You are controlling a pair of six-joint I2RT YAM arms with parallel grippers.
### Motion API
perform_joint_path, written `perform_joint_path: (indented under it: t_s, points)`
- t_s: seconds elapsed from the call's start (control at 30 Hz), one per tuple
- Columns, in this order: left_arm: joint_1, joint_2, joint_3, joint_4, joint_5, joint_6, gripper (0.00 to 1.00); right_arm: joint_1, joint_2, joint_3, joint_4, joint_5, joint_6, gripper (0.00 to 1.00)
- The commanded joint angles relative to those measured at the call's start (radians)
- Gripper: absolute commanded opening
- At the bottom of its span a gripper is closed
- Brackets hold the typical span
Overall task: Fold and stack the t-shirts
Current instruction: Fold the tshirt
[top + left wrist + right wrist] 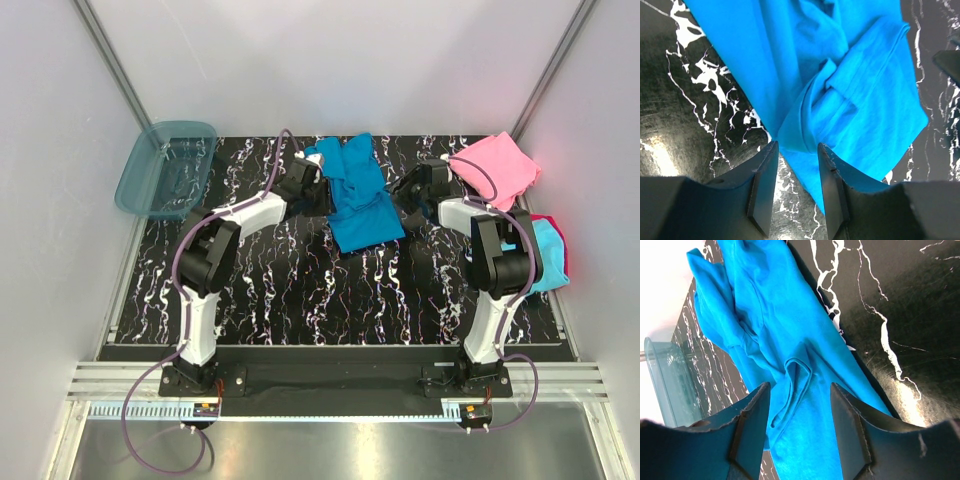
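The large teal-blue t-shirt (358, 195) lies crumpled and partly folded in the middle of the black marbled table (290, 290). My left gripper (322, 196) is at its left edge and open. In the left wrist view the shirt (850, 85) has a folded corner just past the left gripper (797, 150), with nothing pinched. My right gripper (405, 205) is at the shirt's right edge, also open. In the right wrist view the right gripper (800, 390) straddles a wrinkle of the shirt (790, 330) without closing on it. A pink folded shirt (497, 168) lies at the back right. Cyan (547, 262) and magenta-red (556, 235) shirts are stacked at the right edge.
A translucent blue plastic tub (167, 168) sits at the back left corner, also seen as the tub (667, 385) in the right wrist view. Grey walls close in the table on three sides. Both arm bases stand at the near edge.
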Motion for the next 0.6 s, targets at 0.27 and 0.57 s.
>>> perform_joint_path:
  t_s: [0.27, 0.57]
  points:
    - [0.006, 0.020, 0.031, 0.011, -0.014, 0.029, 0.41, -0.010, -0.064, -0.009, 0.039, -0.020, 0.005, 0.57]
    - [0.002, 0.039, 0.042, 0.030, 0.037, 0.019, 0.42, -0.012, -0.051, 0.002, 0.042, -0.026, 0.008, 0.57]
